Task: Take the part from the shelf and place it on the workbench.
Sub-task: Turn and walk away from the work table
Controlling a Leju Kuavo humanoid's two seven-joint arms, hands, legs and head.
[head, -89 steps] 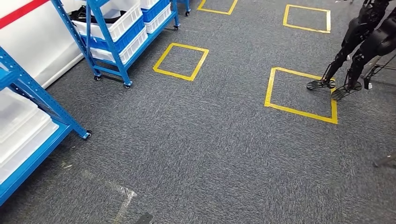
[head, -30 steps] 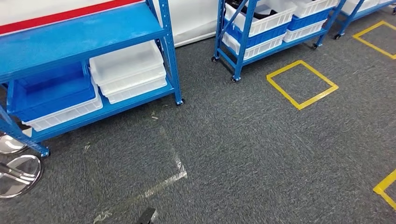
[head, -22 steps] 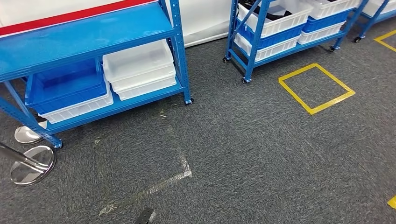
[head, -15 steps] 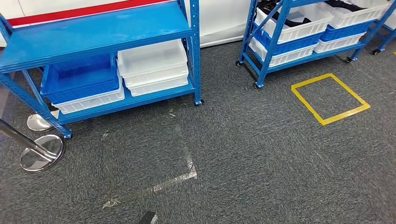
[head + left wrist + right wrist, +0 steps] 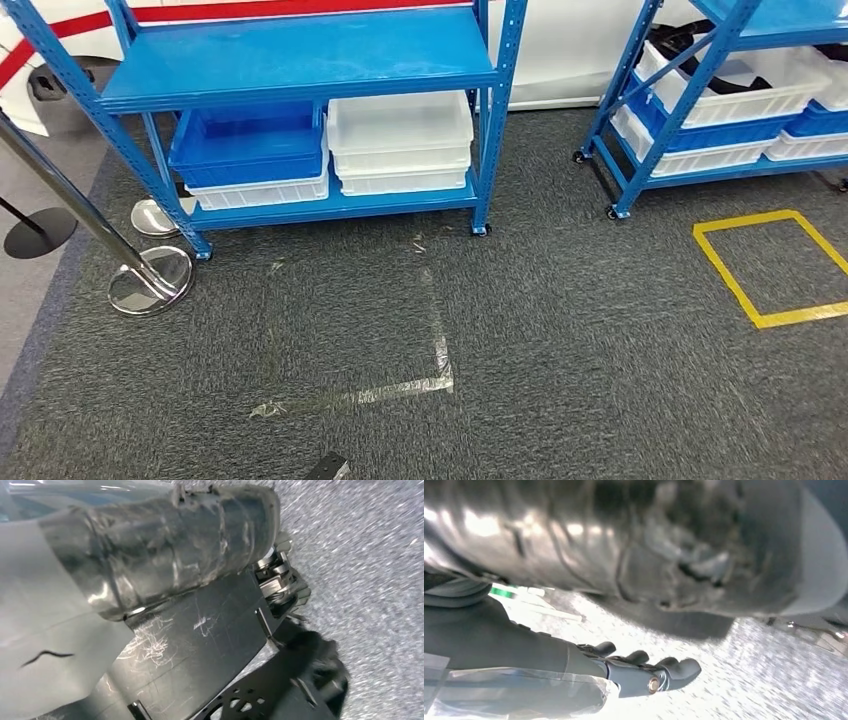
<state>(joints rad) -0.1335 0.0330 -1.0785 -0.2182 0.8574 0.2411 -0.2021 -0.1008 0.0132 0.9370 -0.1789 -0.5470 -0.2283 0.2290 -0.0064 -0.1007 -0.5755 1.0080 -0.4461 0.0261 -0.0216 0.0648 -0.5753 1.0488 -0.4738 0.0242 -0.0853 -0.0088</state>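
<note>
hanging right hand (image 5: 644,672), fingers loosely curled

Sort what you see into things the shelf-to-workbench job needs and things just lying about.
Job:
blue shelf
blue bin
white bin
right robot hand

Lying about:
metal post
yellow floor square
clear floor tape

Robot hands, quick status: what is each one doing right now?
Left robot hand: cannot be told, its fingers are hidden behind the cover.
Right robot hand: open, fingers extended over the carpet, holding nothing.
</note>
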